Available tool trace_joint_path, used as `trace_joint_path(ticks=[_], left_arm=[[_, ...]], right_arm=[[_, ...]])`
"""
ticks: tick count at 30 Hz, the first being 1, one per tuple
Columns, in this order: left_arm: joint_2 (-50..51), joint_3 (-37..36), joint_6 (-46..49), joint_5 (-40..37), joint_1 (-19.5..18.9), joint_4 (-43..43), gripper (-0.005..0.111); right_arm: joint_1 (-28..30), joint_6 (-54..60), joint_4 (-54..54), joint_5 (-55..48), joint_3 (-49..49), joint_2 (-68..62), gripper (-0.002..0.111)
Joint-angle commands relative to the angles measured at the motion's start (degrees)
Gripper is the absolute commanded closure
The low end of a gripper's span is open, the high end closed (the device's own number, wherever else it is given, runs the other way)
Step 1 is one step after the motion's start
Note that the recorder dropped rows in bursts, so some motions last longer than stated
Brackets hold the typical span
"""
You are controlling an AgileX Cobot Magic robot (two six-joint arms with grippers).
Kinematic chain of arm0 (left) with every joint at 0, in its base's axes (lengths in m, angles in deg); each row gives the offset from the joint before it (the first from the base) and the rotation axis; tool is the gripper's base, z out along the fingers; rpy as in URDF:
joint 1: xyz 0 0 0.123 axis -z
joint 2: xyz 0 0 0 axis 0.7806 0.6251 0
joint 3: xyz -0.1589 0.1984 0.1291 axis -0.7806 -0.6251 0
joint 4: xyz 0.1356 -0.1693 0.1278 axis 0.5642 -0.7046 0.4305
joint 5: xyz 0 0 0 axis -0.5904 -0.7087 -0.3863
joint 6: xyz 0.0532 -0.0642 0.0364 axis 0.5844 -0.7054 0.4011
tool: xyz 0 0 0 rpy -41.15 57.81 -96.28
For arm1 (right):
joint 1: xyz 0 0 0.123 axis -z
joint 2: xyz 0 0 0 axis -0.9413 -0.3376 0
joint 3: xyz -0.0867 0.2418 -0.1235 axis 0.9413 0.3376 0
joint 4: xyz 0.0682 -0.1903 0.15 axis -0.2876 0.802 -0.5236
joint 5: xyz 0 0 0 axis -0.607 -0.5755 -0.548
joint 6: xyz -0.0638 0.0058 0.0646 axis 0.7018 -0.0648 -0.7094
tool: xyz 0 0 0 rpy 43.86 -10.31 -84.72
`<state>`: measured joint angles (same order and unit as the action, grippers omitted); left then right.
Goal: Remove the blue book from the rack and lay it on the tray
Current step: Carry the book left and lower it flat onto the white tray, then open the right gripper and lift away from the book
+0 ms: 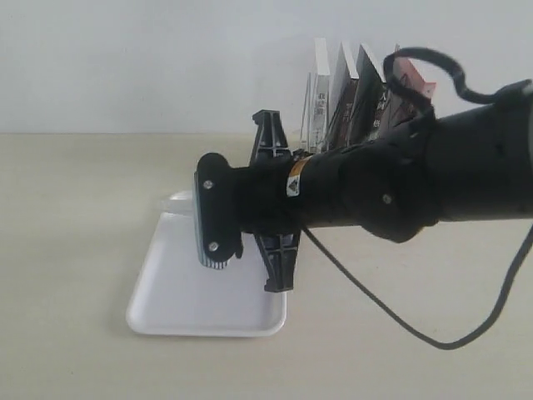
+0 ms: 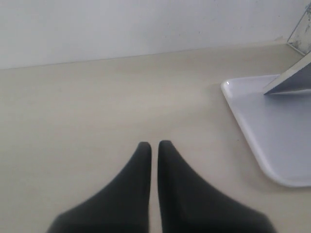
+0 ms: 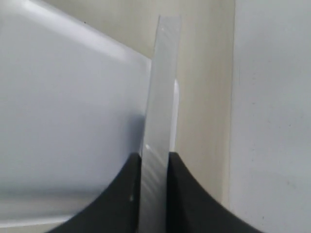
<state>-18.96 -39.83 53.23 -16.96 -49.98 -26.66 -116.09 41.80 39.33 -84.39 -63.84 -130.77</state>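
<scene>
My right gripper (image 3: 154, 156) is shut on a thin book (image 3: 163, 87), of which only the pale page edge shows there. In the left wrist view the same book (image 2: 291, 80) hangs tilted over the white tray (image 2: 272, 145), one corner low near the tray floor; its cover colour does not show. In the exterior view the right arm reaches across over the tray (image 1: 166, 308) and hides the grip. The clear rack (image 1: 310, 104) stands behind the arm with several books (image 1: 366, 83) in it. My left gripper (image 2: 154, 143) is shut and empty, low over bare table beside the tray.
A pale wall runs close behind the table. The right arm's black cable (image 1: 400, 321) loops down onto the table right of the tray. The tray (image 3: 58, 97) fills only the left part of the right wrist view.
</scene>
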Motion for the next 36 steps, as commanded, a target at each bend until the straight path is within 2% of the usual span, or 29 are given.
trace_joint_path(ticks=[1, 5, 10, 11, 13, 14, 15, 17, 22, 27, 30, 33, 35, 36], left_arm=[[-0.2, 0.2, 0.2, 0.9, -0.1, -0.1, 0.102], [-0.2, 0.2, 0.2, 0.9, -0.1, -0.1, 0.102], [-0.2, 0.2, 0.2, 0.9, -0.1, -0.1, 0.102], [-0.2, 0.2, 0.2, 0.9, -0.1, -0.1, 0.102], [-0.2, 0.2, 0.2, 0.9, -0.1, -0.1, 0.102], [-0.2, 0.2, 0.2, 0.9, -0.1, -0.1, 0.102], [-0.2, 0.2, 0.2, 0.9, -0.1, -0.1, 0.102], [-0.2, 0.2, 0.2, 0.9, -0.1, -0.1, 0.102], [-0.2, 0.2, 0.2, 0.9, -0.1, -0.1, 0.102], [-0.2, 0.2, 0.2, 0.9, -0.1, -0.1, 0.102], [-0.2, 0.2, 0.2, 0.9, -0.1, -0.1, 0.102], [-0.2, 0.2, 0.2, 0.9, -0.1, -0.1, 0.102], [-0.2, 0.2, 0.2, 0.9, -0.1, -0.1, 0.102], [-0.2, 0.2, 0.2, 0.9, -0.1, -0.1, 0.102]], right_arm=[[-3.4, 1.9, 0.1, 2.9, -0.3, -2.1, 0.109], [-4.7, 1.3, 0.0, 2.5, -0.3, -2.8, 0.109], [-4.6, -6.6, -0.3, 0.7, -0.3, -3.4, 0.104], [-4.6, -6.8, -0.3, -0.1, -0.3, -3.4, 0.101], [-4.6, -8.2, -0.3, -0.8, -0.3, -3.4, 0.083], [-4.6, -10.0, -0.3, -0.8, -0.3, -3.4, 0.069], [-4.6, -10.9, -0.3, -0.8, -0.3, -3.4, 0.061], [-4.5, -10.9, -0.3, -0.8, -0.3, -3.4, 0.057], [-4.5, -21.7, -0.4, -2.7, -0.3, -3.4, 0.057], [-4.5, -23.3, -0.4, -9.6, -0.3, -3.1, 0.057], [-4.6, -23.0, -0.4, -17.3, -0.3, -1.0, 0.057], [-4.6, -22.9, -0.5, -17.4, -0.3, 1.2, 0.058], [-4.7, -25.7, -4.9, -20.9, -0.3, 4.5, 0.075], [-4.7, -29.4, -10.7, -23.2, -0.3, 7.2, 0.097]])
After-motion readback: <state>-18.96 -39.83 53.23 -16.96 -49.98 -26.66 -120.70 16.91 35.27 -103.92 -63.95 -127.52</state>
